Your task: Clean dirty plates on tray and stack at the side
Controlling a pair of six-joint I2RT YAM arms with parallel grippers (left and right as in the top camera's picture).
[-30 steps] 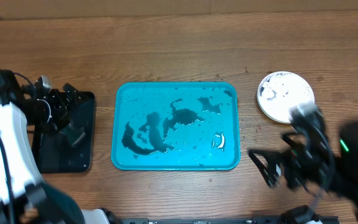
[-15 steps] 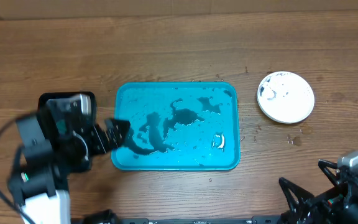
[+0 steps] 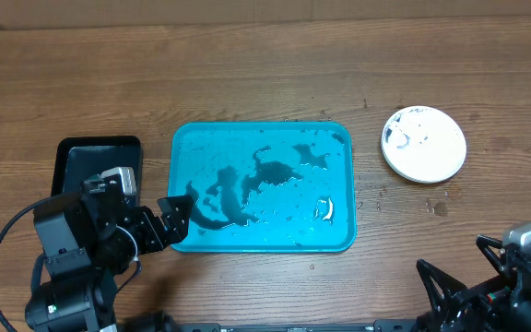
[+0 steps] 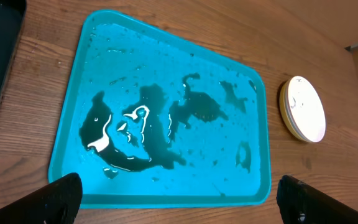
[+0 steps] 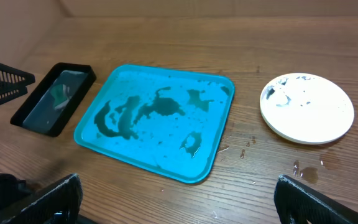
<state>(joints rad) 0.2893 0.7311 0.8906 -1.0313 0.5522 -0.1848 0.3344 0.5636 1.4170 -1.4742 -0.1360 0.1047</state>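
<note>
The turquoise tray lies mid-table with no plates on it, only dark wet puddles; it also shows in the left wrist view and the right wrist view. The plates sit stacked on the table to its right. The top one is white with dark smears, and the ones under it barely show at the edge. My left gripper is open and empty at the tray's front left corner. My right gripper is open and empty at the front right, apart from the plates.
A smaller black tray lies left of the turquoise tray, just behind my left arm. Water drops dot the wood in front of the plate stack.
The left arm has swung from over the black tray to the front left, with its gripper at the tray's corner. The right arm has drawn back from beside the plates to the front right.
</note>
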